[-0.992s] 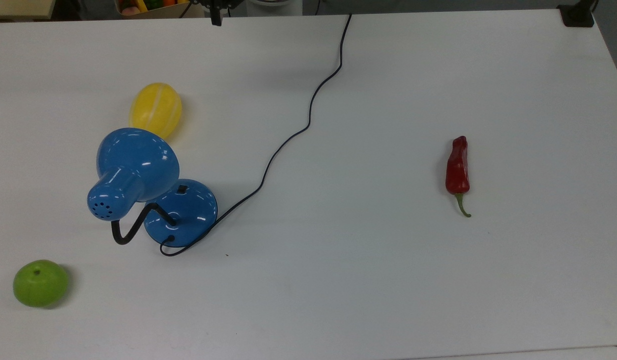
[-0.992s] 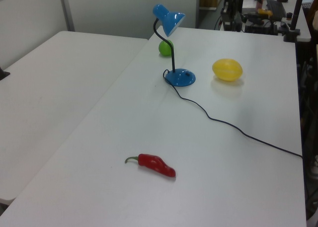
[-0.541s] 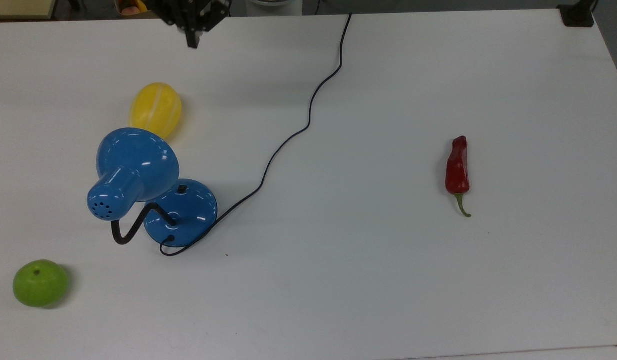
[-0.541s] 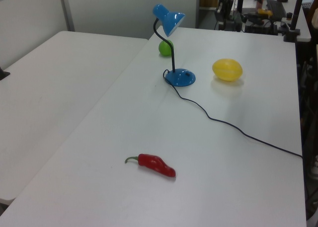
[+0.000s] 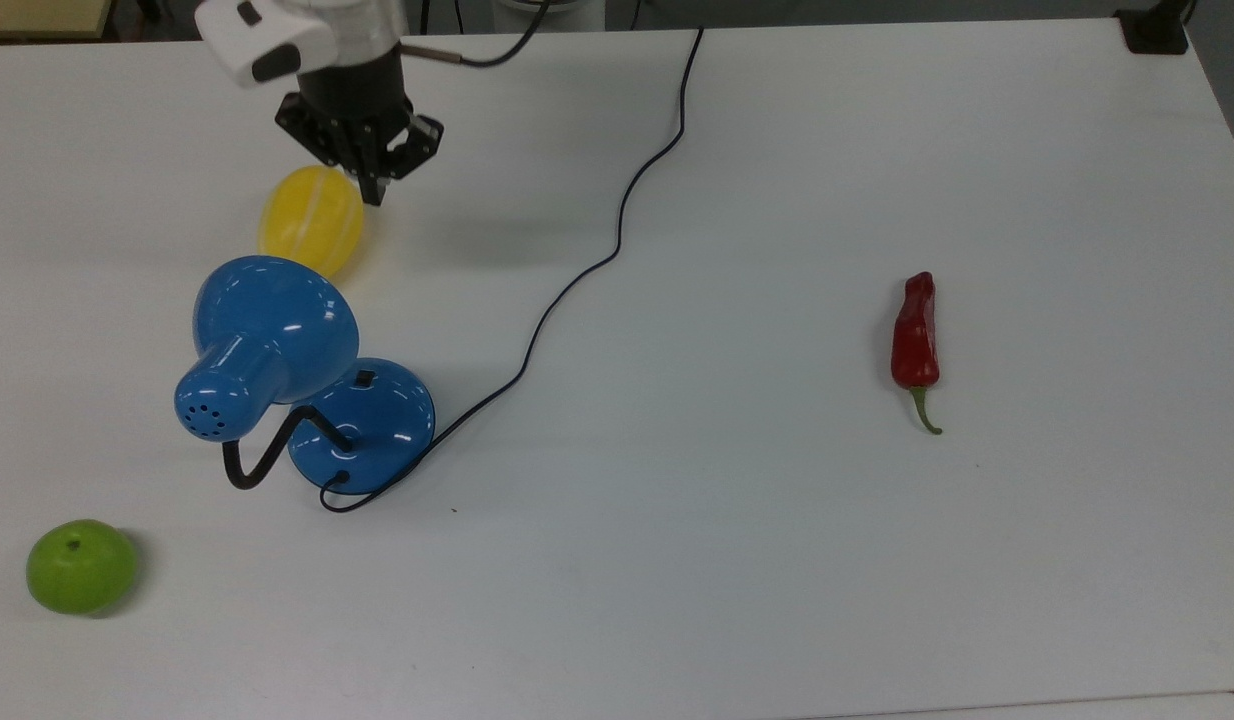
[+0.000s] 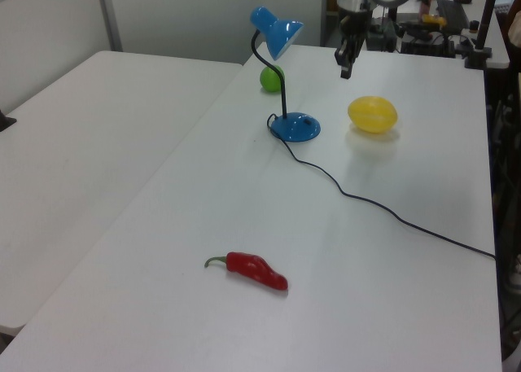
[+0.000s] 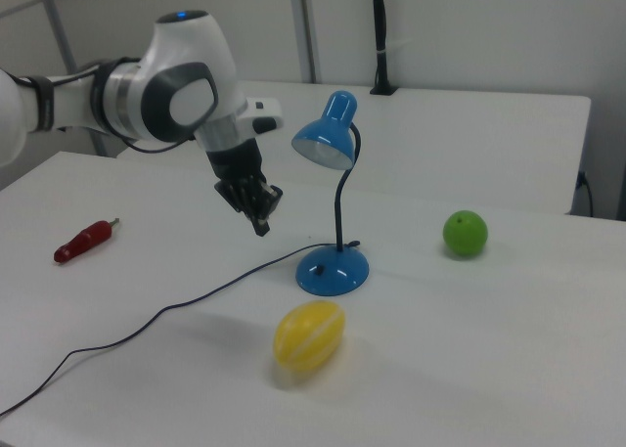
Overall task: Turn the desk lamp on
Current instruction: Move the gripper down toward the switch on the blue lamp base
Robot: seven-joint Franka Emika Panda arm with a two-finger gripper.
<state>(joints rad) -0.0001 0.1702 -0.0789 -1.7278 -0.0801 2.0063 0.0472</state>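
Note:
The blue desk lamp stands at the top view's left, its dome shade (image 5: pixel 272 315) leaning over the round base (image 5: pixel 377 425). A small black switch (image 5: pixel 365 378) sits on the base's upper edge. My gripper (image 5: pixel 374 192) hangs above the table, beyond the lamp and just right of the yellow melon, with its fingers shut on nothing. In the right view the gripper (image 7: pixel 261 224) is left of and above the lamp base (image 7: pixel 333 269), apart from it. In the left view the gripper (image 6: pixel 345 69) hovers past the base (image 6: pixel 296 126). No glow shows under the shade (image 7: pixel 325 139).
A yellow melon (image 5: pixel 310 222) lies just beyond the lamp shade. A green fruit (image 5: pixel 81 565) sits at the top view's lower left, a red chilli pepper (image 5: pixel 915 335) far right. The lamp's black cord (image 5: pixel 617 250) snakes from the base to the far table edge.
The arm has come in from the top view's upper edge, moving down and slightly left, and now hangs beside the yellow melon. The lamp and fruit have not moved.

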